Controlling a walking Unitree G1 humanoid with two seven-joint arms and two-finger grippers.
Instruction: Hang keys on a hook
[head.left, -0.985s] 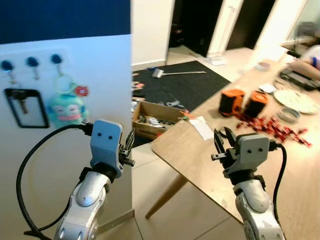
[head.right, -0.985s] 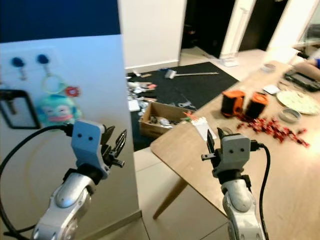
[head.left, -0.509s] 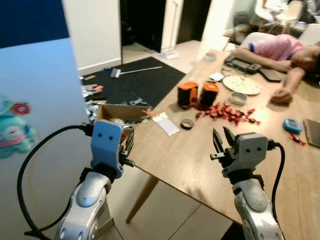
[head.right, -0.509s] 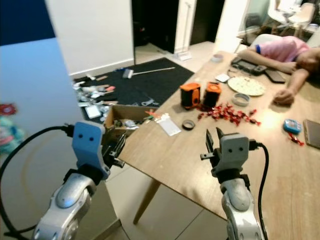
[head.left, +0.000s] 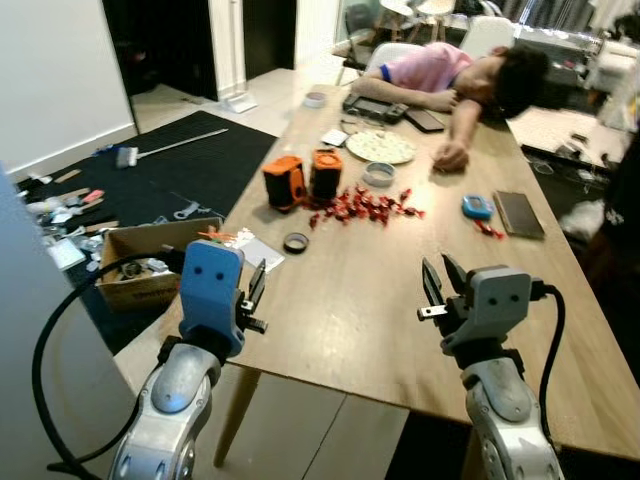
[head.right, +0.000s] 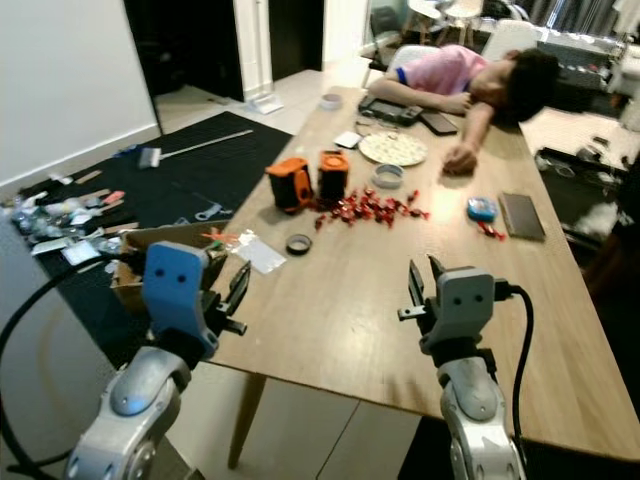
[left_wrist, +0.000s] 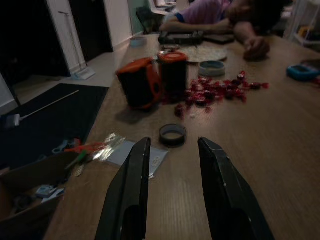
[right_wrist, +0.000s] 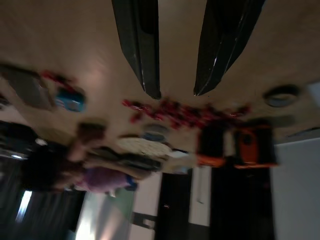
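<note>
My left gripper (head.left: 254, 287) is raised over the near left corner of a long wooden table (head.left: 400, 330). In the left wrist view its fingers (left_wrist: 135, 170) stand apart with nothing between them, pointing at a black tape ring (left_wrist: 173, 134). My right gripper (head.left: 437, 272) hovers open and empty over the table's near middle. Its fingertips (right_wrist: 151, 90) aim along the tabletop toward scattered red candies (right_wrist: 170, 111). At the far left stands the edge of a pale wall panel (head.left: 25, 340).
Two orange-and-black containers (head.left: 285, 181), red candies (head.left: 365, 205), a plate (head.left: 381, 147), a small tin (head.left: 379, 174), a blue object (head.left: 477, 207) and a brown wallet (head.left: 520, 213) lie on the table. A person (head.left: 450, 70) slumps at its far end. A cardboard box (head.left: 140, 265) sits on the floor.
The camera has swung right: the wall with hooks, black card holder and plush keychain slid out on the left, and the table now lies ahead. Both grippers stay open.
</note>
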